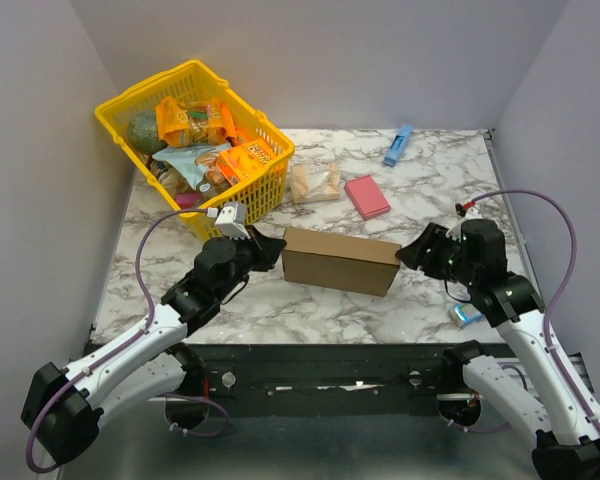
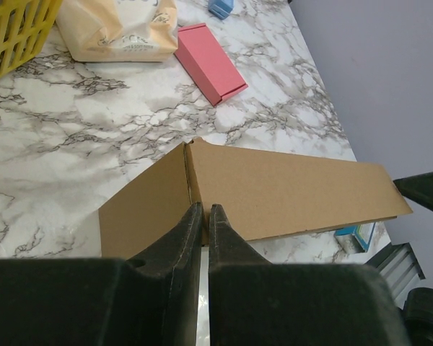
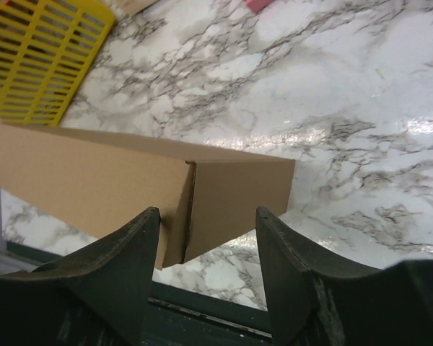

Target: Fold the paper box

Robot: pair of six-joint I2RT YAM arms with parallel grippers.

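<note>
The paper box is a closed brown cardboard mailer held up above the middle of the marble table. My left gripper is at its left end. In the left wrist view the jaws stand shut with only a thin slit between them, tips against the box's near corner edge. My right gripper is open just off the box's right end. In the right wrist view its fingers are spread on either side of the box's end corner without touching it.
A yellow basket full of snack packs stands at the back left. A bagged snack, a pink box and a blue object lie behind the mailer. A small blue item lies by the right arm.
</note>
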